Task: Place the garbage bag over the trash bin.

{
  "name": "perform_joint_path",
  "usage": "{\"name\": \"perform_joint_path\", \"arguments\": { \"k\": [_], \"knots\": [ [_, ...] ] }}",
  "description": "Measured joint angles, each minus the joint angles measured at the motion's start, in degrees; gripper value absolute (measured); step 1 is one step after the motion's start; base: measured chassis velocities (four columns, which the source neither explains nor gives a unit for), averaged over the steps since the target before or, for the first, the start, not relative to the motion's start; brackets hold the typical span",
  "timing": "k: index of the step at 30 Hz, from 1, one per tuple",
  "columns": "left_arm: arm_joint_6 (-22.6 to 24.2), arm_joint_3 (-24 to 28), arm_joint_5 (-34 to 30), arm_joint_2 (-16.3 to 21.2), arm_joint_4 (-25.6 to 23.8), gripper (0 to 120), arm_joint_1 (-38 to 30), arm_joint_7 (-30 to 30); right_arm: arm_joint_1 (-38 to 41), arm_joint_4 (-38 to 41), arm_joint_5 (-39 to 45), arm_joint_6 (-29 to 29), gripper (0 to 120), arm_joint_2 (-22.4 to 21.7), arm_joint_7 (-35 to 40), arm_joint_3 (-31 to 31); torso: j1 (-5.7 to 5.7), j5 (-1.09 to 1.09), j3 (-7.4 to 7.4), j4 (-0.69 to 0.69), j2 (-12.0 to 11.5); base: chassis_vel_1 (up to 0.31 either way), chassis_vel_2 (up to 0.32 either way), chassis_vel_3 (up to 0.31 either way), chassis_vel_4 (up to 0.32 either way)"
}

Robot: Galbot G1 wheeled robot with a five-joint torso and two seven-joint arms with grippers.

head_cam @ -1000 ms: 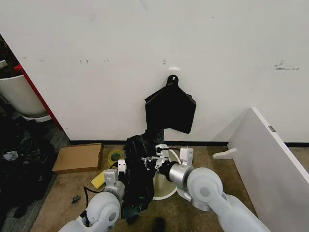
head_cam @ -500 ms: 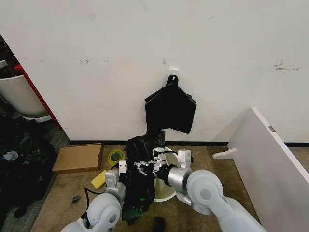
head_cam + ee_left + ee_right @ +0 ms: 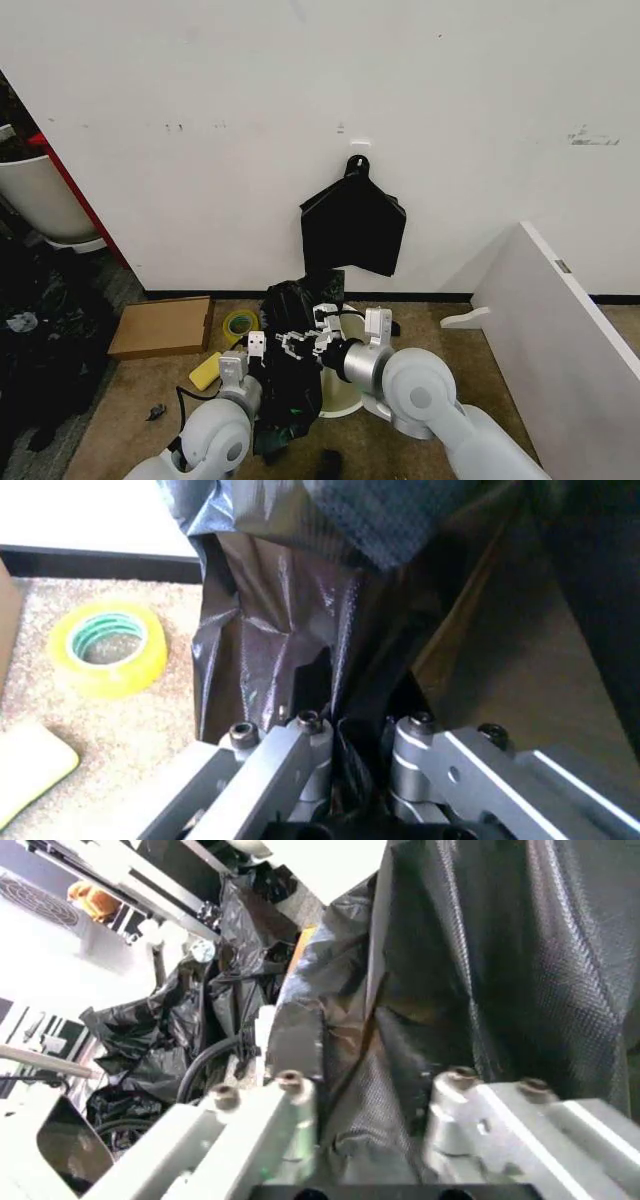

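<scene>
The garbage bag [image 3: 285, 370] hangs draped over the near-left side of the trash bin [image 3: 340, 395]. The left gripper [image 3: 350, 739] is pinched tight on a fold of it. The right gripper [image 3: 300, 345] looks spread apart against the plastic, though it's hard to tell.

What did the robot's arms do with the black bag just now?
The right tool slid toward the robot's left, still against the garbage bag, now with its fingers spread. The left tool stayed shut on the bag. The tape roll and cardboard box stayed put.
</scene>
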Motion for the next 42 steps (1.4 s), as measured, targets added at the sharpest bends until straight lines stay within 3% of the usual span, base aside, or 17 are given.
{"name": "perform_joint_path", "arguments": {
  "k": [6,18,33,42],
  "knots": [
    [-0.02,0.36,0.02,0.14,-0.04,4,-0.06,0.00,0.18,-0.18,-0.07,0.05,0,0.12,-0.17,-0.27,0.00,0.00,0.00,0.00,0.00,0.000,0.000,0.000,0.000],
    [-0.19,0.17,0.05,0.08,-0.10,4,0.02,-0.07,-0.20,0.00,-1.61,1.51,0,-0.07,-0.60,-0.43,0.00,0.00,0.00,0.00,0.00,0.000,0.000,0.000,0.000],
    [-0.54,-2.00,0.07,0.58,-0.94,4,1.96,0.20,-0.70,-0.18,-5.00,5.38,0,-3.18,0.97,4.81,0.00,0.01,0.00,0.00,0.00,0.000,0.000,0.000,0.000],
    [-1.70,-3.88,0.23,1.13,-1.65,4,2.95,0.45,-1.94,-6.03,-8.67,5.72,0,-6.27,1.42,13.14,0.00,0.01,0.00,0.00,0.00,0.000,0.000,0.000,0.000]
  ]
}}
